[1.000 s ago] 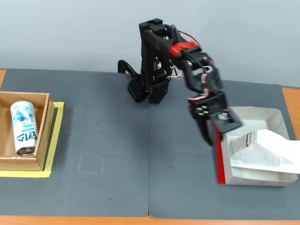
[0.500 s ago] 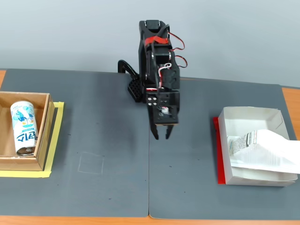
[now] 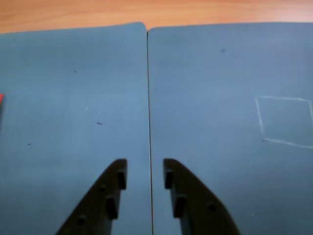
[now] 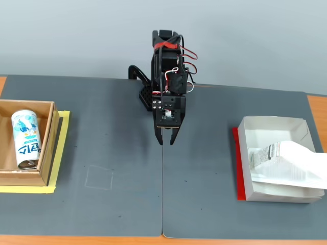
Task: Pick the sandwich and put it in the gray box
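**A:** What does the wrist view give you?

**B:** The gripper point(image 3: 145, 172) points down at the dark grey mat point(image 3: 73, 98), its two black fingers point(image 3: 105, 196) slightly apart with only a narrow gap and nothing between them. The seam point(image 3: 148, 98) where two mat pieces meet runs straight up through that gap. A faint chalk square point(image 3: 286, 120) shows at the right, a sliver of red at the far left edge, and the wooden table point(image 3: 146, 10) along the top.

**A:** And the fixed view?

**B:** The arm point(image 4: 166, 76) is folded back near its base at the middle of the mat point(image 4: 102, 127), with the gripper point(image 4: 166, 140) hanging above the seam, holding nothing. The sandwich point(image 4: 286, 163) lies inside the gray box point(image 4: 271, 125) at the right, its labelled end toward the box's left wall and its far end hanging over the right rim. A red strip point(image 4: 237, 163) runs along the box's left side.

**A:** Anything on the left?

**B:** A brown cardboard box point(image 4: 46, 148) on yellow tape point(image 4: 64, 148), with a blue-and-white can point(image 4: 25, 139) lying in it, well apart from the arm.
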